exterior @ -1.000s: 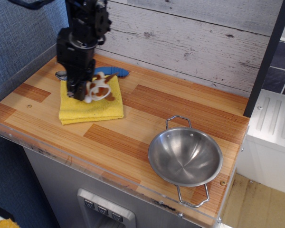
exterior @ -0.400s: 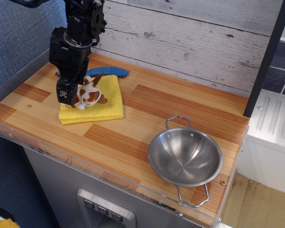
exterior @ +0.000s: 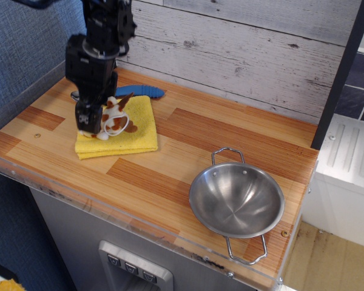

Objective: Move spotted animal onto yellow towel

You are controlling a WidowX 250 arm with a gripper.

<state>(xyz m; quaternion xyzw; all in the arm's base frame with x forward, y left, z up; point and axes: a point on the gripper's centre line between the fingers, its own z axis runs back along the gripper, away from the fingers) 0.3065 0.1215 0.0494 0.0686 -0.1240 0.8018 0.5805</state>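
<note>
- Upper left of the frame: the claw (exterior: 90, 124) is hanging low over the left part of the yellow towel (exterior: 133, 136); whether its jaws are gripping or parted cannot be told from here.
- Just right of it, the spotted animal (exterior: 115, 118) is sitting on the towel, touching the claw's side, its white loop showing.
- Judging by this, the placing is looking nearly finished; letting go, if not done, and lifting clear are remaining.
- Lower right: a steel bowl (exterior: 236, 199) is resting on the wooden surface (exterior: 188, 145), well apart.
</note>
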